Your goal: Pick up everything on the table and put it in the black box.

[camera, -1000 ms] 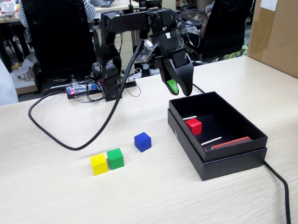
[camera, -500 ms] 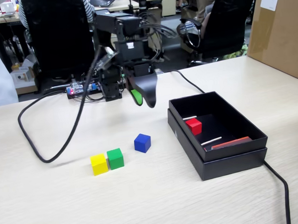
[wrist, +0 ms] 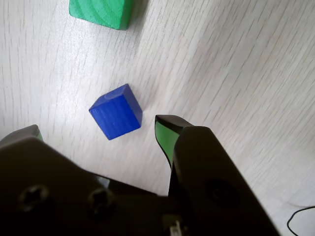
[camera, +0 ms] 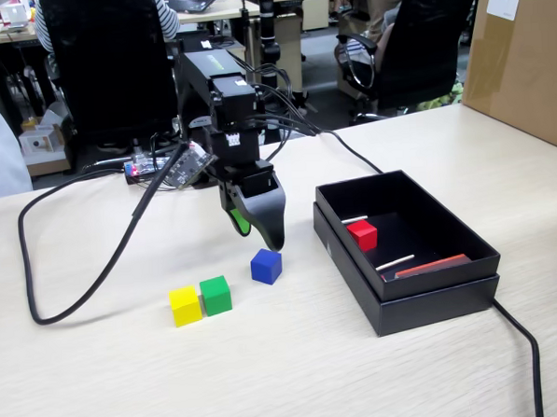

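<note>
One cube of four delivered, by the look of it; three left out on the tabletop point(camera: 101, 386).

From the left in the fixed view: yellow cube point(camera: 185, 305) and green cube point(camera: 216, 294) touching side by side, then the blue cube point(camera: 267, 265) a little apart to their right and farther back. All small, matte, plain-coloured, equal in size, flat on the wood grain. Just above and behind the blue one, the claw point(camera: 258, 230), pointing down, empty, jaws spread. Confirmed in the wrist view: blue cube point(wrist: 116, 111) lying ahead of the gap between the green-padded tips, slightly turned, untouched; green cube point(wrist: 101, 11) at the top edge.

Farther right, the black box point(camera: 433, 301), shallow, double-rimmed, with the red cube point(camera: 362, 234) inside toward its back left, beside white sticks point(camera: 394, 262) and a red strip point(camera: 433, 265).

Likely next: blue, then the touching pair.
</note>
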{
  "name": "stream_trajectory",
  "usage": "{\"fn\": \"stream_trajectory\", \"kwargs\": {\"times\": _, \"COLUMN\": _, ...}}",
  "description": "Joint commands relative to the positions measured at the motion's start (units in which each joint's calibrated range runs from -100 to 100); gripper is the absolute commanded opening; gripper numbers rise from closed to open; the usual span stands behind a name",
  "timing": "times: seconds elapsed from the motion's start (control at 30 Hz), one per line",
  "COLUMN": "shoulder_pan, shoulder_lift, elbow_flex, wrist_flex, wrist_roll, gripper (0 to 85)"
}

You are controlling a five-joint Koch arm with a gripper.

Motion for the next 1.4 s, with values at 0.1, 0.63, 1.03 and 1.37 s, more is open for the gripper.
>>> {"fn": "stream_trajectory", "kwargs": {"times": 0.1, "shoulder_pan": 0.7, "shoulder_lift": 4.2, "elbow_flex": 6.1, "wrist_flex": 0.9, "wrist_roll": -0.8, "gripper": 46.0}}
{"fn": "stream_trajectory", "kwargs": {"times": 0.63, "shoulder_pan": 1.0, "shoulder_lift": 13.9, "elbow_flex": 7.5, "wrist_flex": 1.1, "wrist_roll": -0.3, "gripper": 18.5}}
{"fn": "stream_trajectory", "kwargs": {"times": 1.03, "shoulder_pan": 1.2, "shoulder_lift": -6.5, "elbow_flex": 4.7, "wrist_flex": 2.0, "wrist_roll": 1.4, "gripper": 4.8}}
{"fn": "stream_trajectory", "kwargs": {"times": 1.37, "shoulder_pan": 11.1, "shoulder_lift": -29.1, "elbow_flex": 4.5, "wrist_flex": 1.6, "wrist_roll": 7.8, "gripper": 4.9}}
